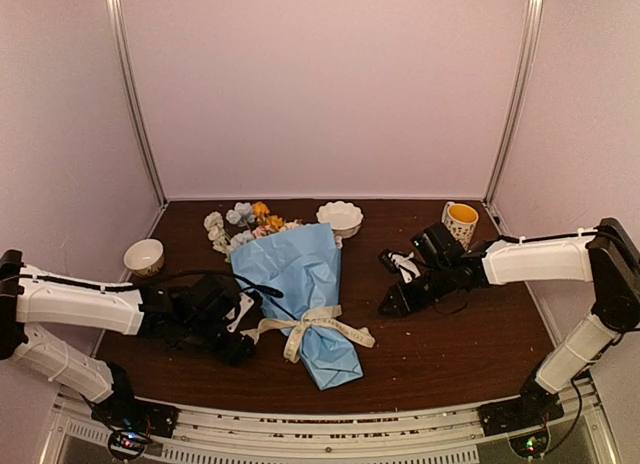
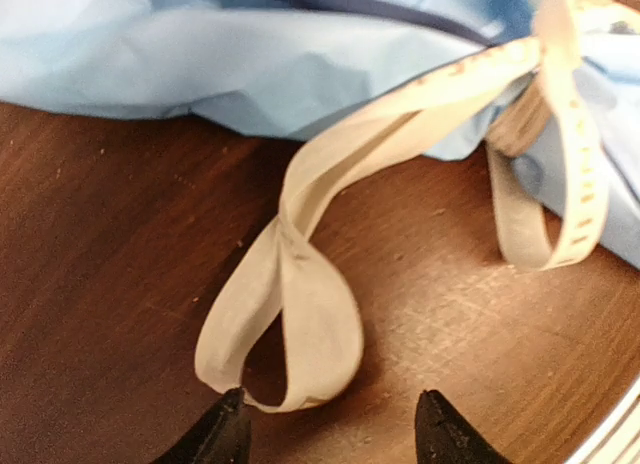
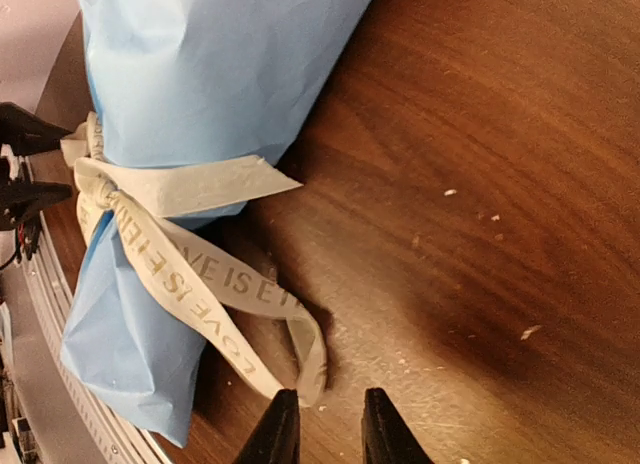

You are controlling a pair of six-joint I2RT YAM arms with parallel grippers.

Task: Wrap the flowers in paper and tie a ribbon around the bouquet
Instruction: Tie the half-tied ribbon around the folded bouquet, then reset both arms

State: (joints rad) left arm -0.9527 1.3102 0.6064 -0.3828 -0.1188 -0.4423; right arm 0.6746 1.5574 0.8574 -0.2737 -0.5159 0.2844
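Observation:
The bouquet [image 1: 300, 284] lies on the dark table, with the flowers [image 1: 245, 224] poking out of its far, wide end. Light-blue paper [image 3: 200, 74] wraps it, and the beige ribbon [image 1: 310, 329] is knotted round its narrow part. My left gripper [image 2: 332, 404] is open just left of the bouquet. A ribbon loop [image 2: 320, 324] lies loose in front of its fingertips, touching the left one. My right gripper [image 3: 328, 404] is to the right, its jaws narrowly open and empty. The printed ribbon loop [image 3: 230, 284] ends in front of its fingertips, near the left one.
A cream bowl [image 1: 144, 254] sits at the left. A white scalloped bowl [image 1: 340, 217] and a yellow mug [image 1: 460, 222] stand at the back. The metal rail [image 1: 330, 424] runs along the table's near edge, close to the bouquet's tip.

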